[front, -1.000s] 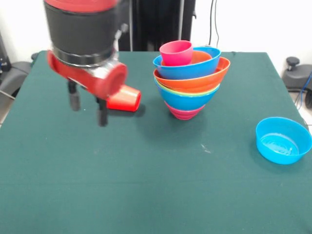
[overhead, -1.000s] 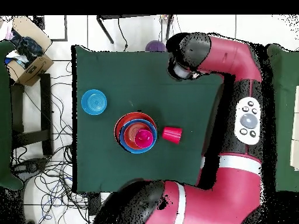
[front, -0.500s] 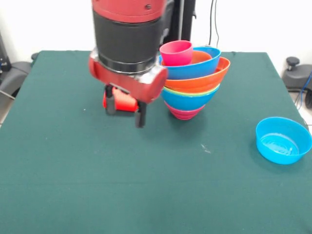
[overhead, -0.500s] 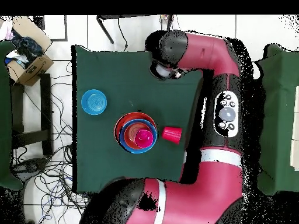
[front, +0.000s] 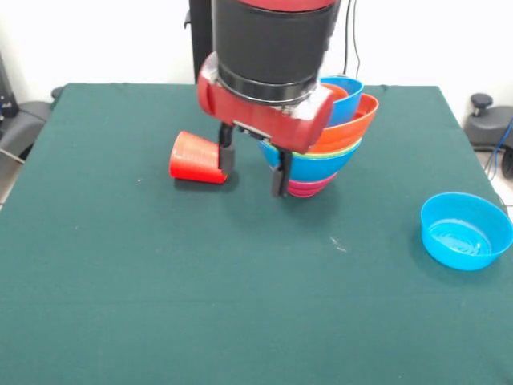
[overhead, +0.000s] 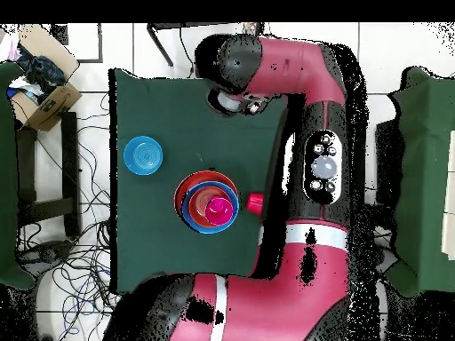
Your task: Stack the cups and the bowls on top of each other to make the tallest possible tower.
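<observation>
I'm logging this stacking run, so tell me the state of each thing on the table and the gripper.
Red-orange cup: lying on its side, not stacked.
Tower: upright, nested bowls.
Pink cup: upright, topmost in the tower.
Light blue bowl: upright, empty, apart from the tower.
Gripper: open, empty, high above the table, in front of the red-orange cup and the tower.

The table (front: 160, 289) is covered with a dark green cloth. Behind the table stands a plain white wall (front: 104, 40), with black cables (front: 350, 36) hanging down it. A black stand (front: 485, 108) with a blue cable sits beside the table's corner. Seen from overhead, the table (overhead: 160, 115) rests on a white tiled floor (overhead: 98, 133). Beside the table, tangled cables (overhead: 67, 257) cover the floor, and an open cardboard box (overhead: 40, 89) sits near the table's corner.
</observation>
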### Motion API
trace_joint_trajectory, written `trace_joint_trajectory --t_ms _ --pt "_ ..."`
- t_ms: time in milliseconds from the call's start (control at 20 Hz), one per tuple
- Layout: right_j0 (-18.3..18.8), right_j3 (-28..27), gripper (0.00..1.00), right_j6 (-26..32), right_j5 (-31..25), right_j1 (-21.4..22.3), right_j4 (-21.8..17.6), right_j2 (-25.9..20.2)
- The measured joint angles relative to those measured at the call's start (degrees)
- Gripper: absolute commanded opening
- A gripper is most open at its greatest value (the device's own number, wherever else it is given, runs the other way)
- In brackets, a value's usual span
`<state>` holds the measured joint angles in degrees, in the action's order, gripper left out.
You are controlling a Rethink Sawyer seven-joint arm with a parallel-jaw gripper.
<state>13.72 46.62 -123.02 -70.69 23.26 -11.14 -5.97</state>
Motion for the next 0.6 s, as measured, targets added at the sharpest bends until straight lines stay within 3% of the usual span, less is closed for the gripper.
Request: trace_joint_trajectory --t_ms 600 --pt "-4.11 -2.87 1.00 0.00 0.00 -0.52 0.69 0.00"
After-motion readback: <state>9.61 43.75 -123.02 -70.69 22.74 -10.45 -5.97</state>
